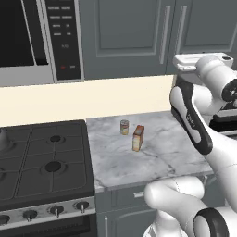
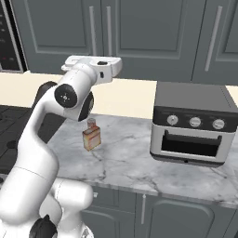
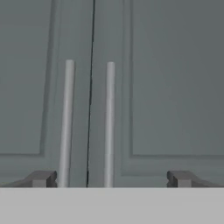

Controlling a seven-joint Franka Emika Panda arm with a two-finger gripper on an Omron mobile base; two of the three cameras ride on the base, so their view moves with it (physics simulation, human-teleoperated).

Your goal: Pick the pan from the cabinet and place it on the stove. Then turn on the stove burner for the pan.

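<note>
The grey cabinet [image 3: 175, 87] has both doors shut, so the pan is hidden. Its two vertical bar handles [image 3: 68, 122] stand side by side at the seam. My gripper [image 3: 111, 179] is open and empty, facing the doors a short way off, with the handles between its fingertips [image 3: 41, 178]. The arm holds the hand high in front of the cabinet [image 2: 139, 32], above the marble counter [image 1: 157, 157]. The black stove [image 1: 28, 185] lies low left, with the larger burner [image 1: 53, 166] near its front and dark knobs [image 1: 56, 210] on the steel strip.
A small tin can [image 1: 124, 127] and an orange box [image 1: 138, 138] stand on the counter right of the stove. A dark toaster oven [image 2: 190, 123] sits on the counter's right. The microwave [image 1: 32, 37] hangs above the stove.
</note>
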